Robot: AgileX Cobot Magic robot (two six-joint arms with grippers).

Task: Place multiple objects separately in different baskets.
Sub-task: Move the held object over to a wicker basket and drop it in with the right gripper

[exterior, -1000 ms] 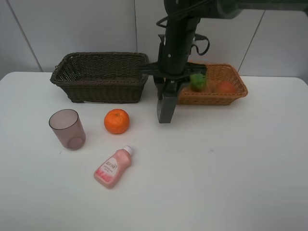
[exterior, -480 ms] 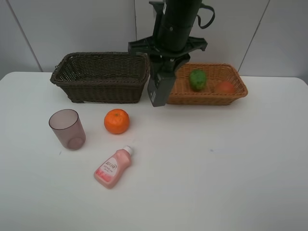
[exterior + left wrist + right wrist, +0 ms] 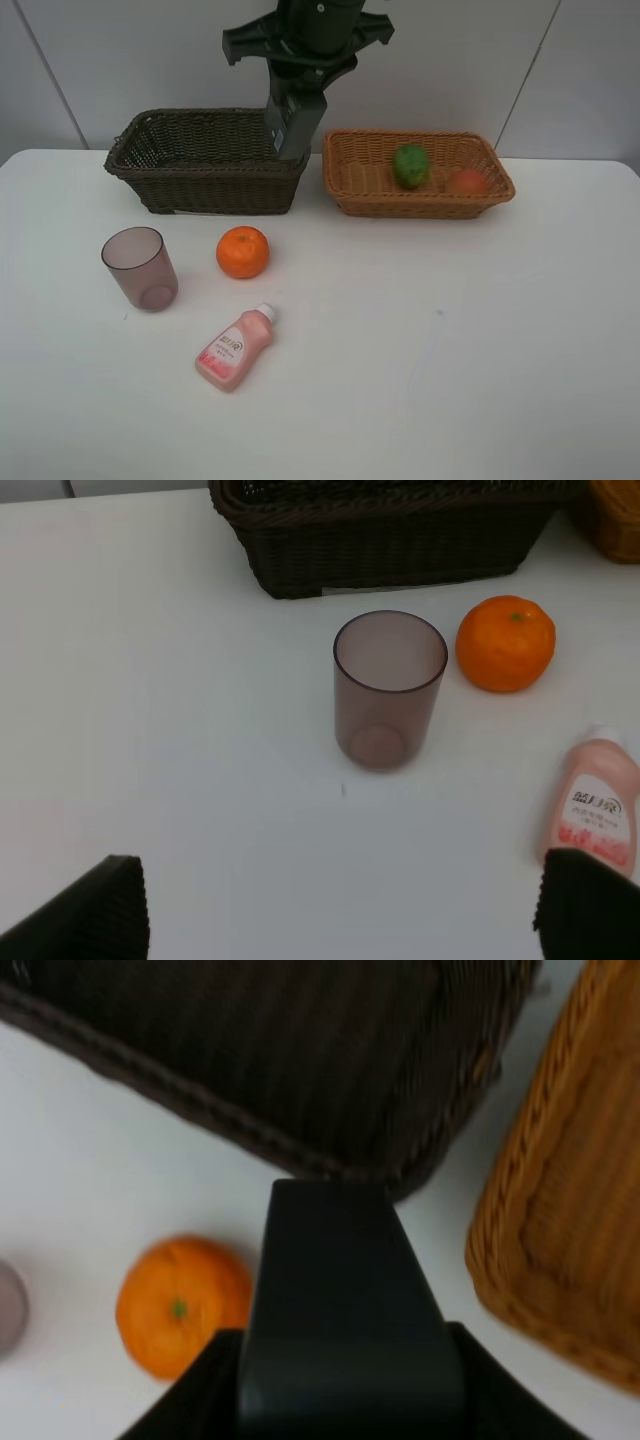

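bottle transfer under way. right fingers (image 3: 190, 1405) are clamped on the dark grey bottle (image 3: 293, 125), which hangs upright over the right end of the dark brown basket (image 3: 200, 190), close to its rim. left fingers (image 3: 95, 915) stand apart, empty, above the surface (image 3: 450, 350) near the mauve cup (image 3: 139, 268).

recommendation: carry the bottle further inward over the basket's middle, lower it below the rim, then release, since a drop near the edge risks a tip-out. green fruit (image 3: 410, 166) and red-orange fruit (image 3: 467, 181) lie in the light basket (image 3: 420, 208). orange (image 3: 243, 251), cup and pink bottle (image 3: 234, 348) remain unsorted.
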